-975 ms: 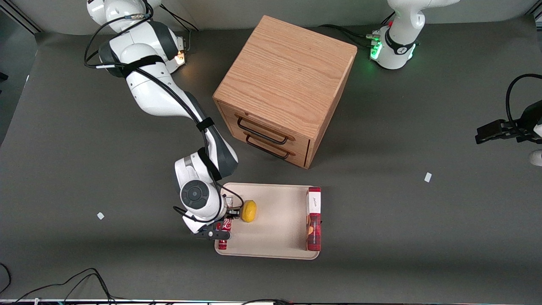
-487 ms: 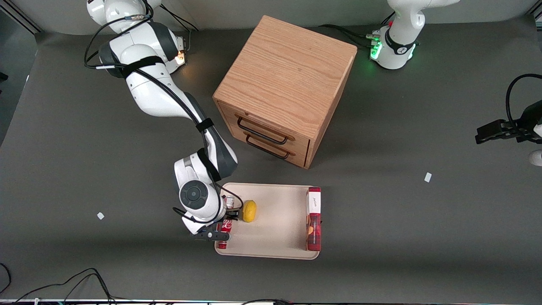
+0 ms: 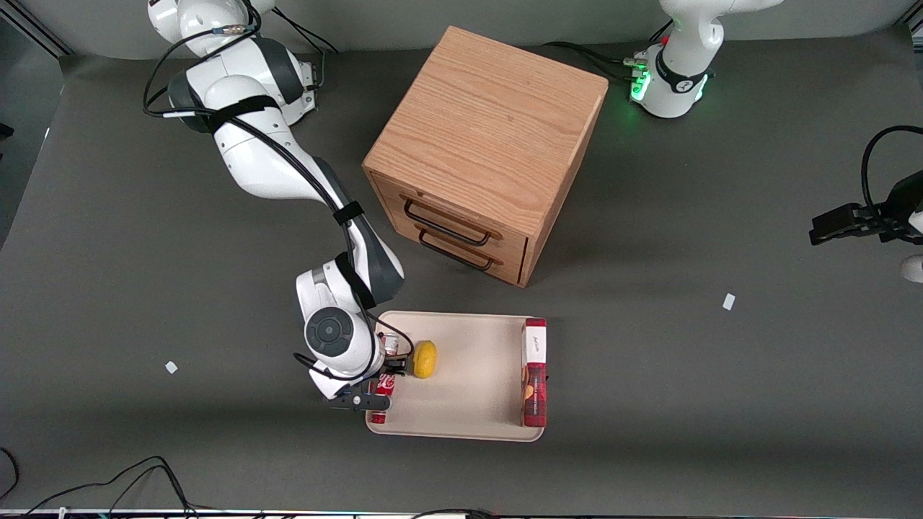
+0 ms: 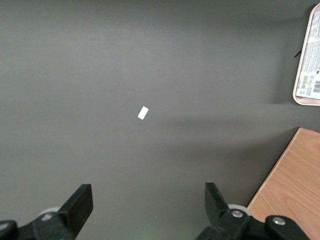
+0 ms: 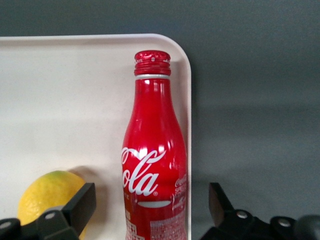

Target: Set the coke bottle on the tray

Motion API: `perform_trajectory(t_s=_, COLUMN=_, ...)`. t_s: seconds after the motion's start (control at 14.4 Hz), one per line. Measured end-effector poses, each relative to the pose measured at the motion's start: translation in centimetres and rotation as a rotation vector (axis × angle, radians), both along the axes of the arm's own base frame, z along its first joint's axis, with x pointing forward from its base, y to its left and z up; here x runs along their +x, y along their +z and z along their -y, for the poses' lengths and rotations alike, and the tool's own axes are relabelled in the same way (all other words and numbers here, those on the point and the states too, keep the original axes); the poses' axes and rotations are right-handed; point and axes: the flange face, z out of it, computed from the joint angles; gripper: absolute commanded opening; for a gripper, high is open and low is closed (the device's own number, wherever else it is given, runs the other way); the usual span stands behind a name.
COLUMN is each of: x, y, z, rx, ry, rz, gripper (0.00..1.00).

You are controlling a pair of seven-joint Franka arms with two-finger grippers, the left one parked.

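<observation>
End effector w/ fingers spread, over coke bottle lying along tray edge by the lemon; looks released, placement prob. done.

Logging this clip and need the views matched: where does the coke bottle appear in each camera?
Front view: the coke bottle lies on the tray at its working-arm end, partly under the open end effector, beside the lemon.
Right wrist view: the coke bottle lies along the tray's rim, between the fingers.
Left wrist view: not in it.
Shared landmark: the lemon.
</observation>
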Motion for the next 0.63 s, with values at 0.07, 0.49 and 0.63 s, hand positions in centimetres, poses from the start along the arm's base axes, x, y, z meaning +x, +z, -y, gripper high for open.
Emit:
perform_trajectory(t_s=0.07, x=0.0, y=0.0, z=0.0, rx=0.0, ry=0.0, rz=0.0, gripper=1.0)
perform_trajectory(t_s=0.49, x=0.0, y=2.1, z=0.1, rx=0.001, ry=-0.003, rz=-0.002, gripper=1.0)
perform_trajectory(t_s=0.63, x=-0.9, y=4.5, z=1.0, rx=-0.009, ry=-0.013, rz=-0.036, gripper=1.0)
